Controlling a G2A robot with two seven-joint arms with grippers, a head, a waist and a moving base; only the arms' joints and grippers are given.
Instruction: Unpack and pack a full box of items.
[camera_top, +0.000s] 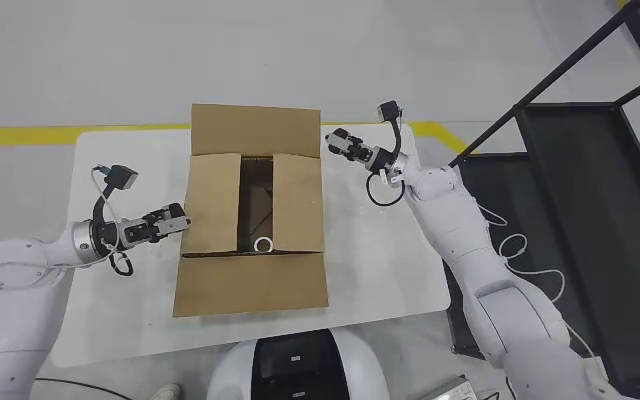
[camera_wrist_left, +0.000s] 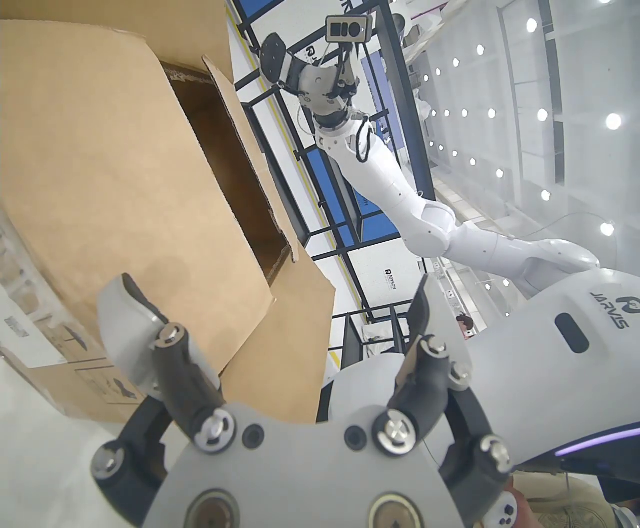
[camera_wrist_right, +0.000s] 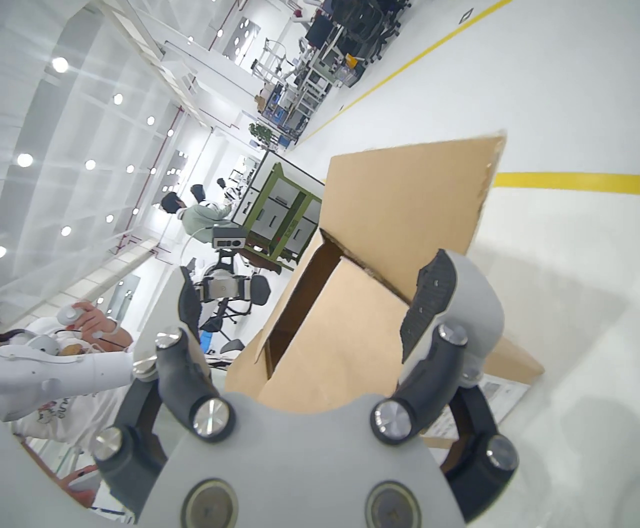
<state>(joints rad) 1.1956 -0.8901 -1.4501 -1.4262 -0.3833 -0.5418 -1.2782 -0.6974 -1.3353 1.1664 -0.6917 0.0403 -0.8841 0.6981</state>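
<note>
A brown cardboard box stands in the middle of the white table. Its far and near flaps lie folded outward. The two side flaps lean over the top with a dark gap between them, where a small white ring-shaped item shows at the near end. My left gripper is open, close to the box's left wall, holding nothing. By the box's far right corner my right gripper is open and holds nothing.
A black metal rack stands just off the table's right edge. A yellow floor line runs behind the table. Bare tabletop lies on both sides of the box. The right arm shows beyond the box in the left wrist view.
</note>
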